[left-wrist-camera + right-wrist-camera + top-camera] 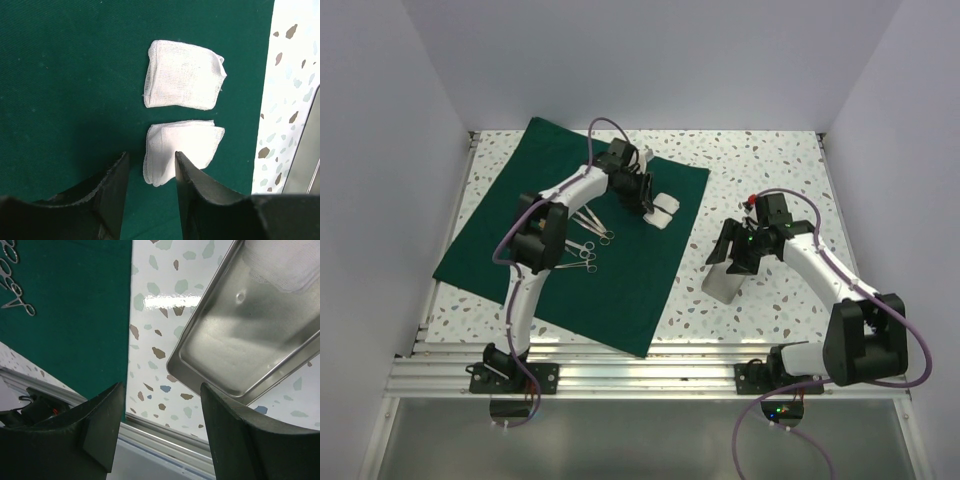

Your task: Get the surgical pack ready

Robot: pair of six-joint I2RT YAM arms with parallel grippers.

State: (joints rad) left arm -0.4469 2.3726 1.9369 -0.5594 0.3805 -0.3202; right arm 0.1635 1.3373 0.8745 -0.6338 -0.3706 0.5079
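Right of the drape (620, 290), the open, empty right gripper (161, 387) hangs by the tray (235, 340); scissors and forceps (588, 242) lie mid-drape. Farther, the left gripper (151, 156), parted and empty, hangs over one gauze square (187, 145) near the drape's right edge; a snagged fibre could drag it off. Bare table (770, 170) beyond gives room.

Jaws parted on left hand (150, 160), pointing down; right hand (161, 389) hovering, jaws wide apart.
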